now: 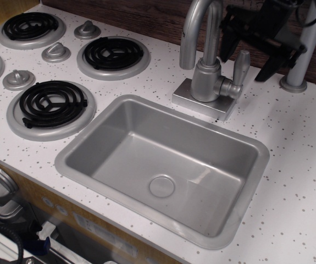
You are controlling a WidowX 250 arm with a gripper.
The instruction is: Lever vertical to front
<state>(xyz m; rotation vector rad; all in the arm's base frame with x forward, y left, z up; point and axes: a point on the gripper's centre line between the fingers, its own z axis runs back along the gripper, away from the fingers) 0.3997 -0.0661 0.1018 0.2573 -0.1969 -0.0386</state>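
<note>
The lever [238, 72] is a short silver-grey bar on the right side pivot of the faucet body [205, 81]. It stands upright, tilted slightly right. My black gripper [242, 64] hovers just behind and above it, by the back wall. Its jaws are open, with one finger [225, 44] to the left of the lever's top and the other finger [267, 70] to its right. Neither finger touches the lever. The gripper holds nothing.
The tall curved spout [193, 27] rises left of the gripper. A grey post [303, 49] stands right of it. The grey sink basin [163, 165] lies in front of the faucet. Stove burners [50, 104] and conical knobs [56, 52] are at the left.
</note>
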